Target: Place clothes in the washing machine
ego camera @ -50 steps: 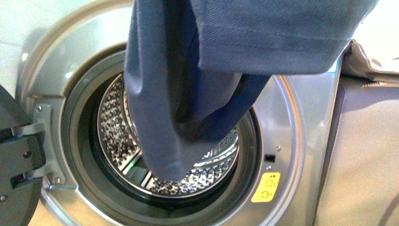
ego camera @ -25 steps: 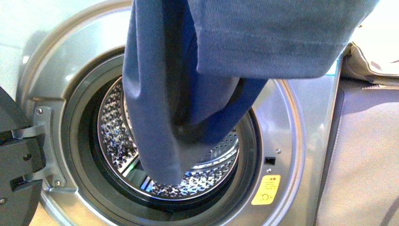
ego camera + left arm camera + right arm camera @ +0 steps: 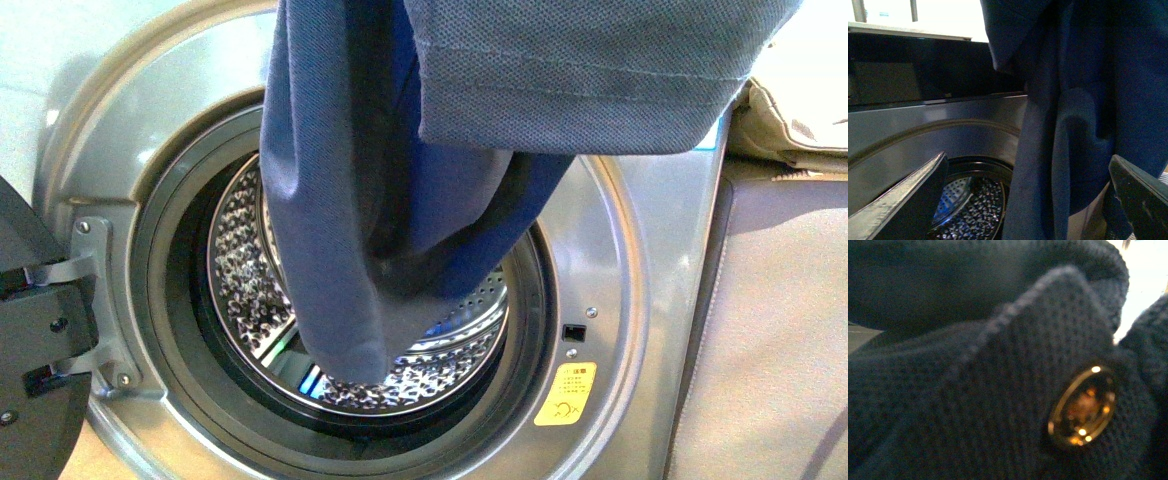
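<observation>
The clothes [image 3: 400, 180], a dark navy-blue garment, hang down from above in front of the washing machine [image 3: 640, 330]. Their lower end dangles before the open porthole and the perforated steel drum [image 3: 240, 280]. My left gripper [image 3: 1028, 200] is open, its fingers [image 3: 908, 200] spread either side of the hanging clothes [image 3: 1083, 115], with the drum [image 3: 973, 205] beyond. My right gripper is hidden in its own view, which the navy fabric [image 3: 973, 390] fills; a round metal snap button [image 3: 1083, 407] shows close up. It is shut on the clothes.
The washer's dark door [image 3: 35, 380] stands open at the left on its hinge [image 3: 95, 300]. A yellow warning sticker [image 3: 565, 393] sits at the lower right of the porthole. A beige folded cloth [image 3: 790, 120] lies on a beige-grey panel [image 3: 780, 330] at the right.
The hanging clothes have shifted only slightly; their lower end stays before the drum opening. The view has moved a little.
</observation>
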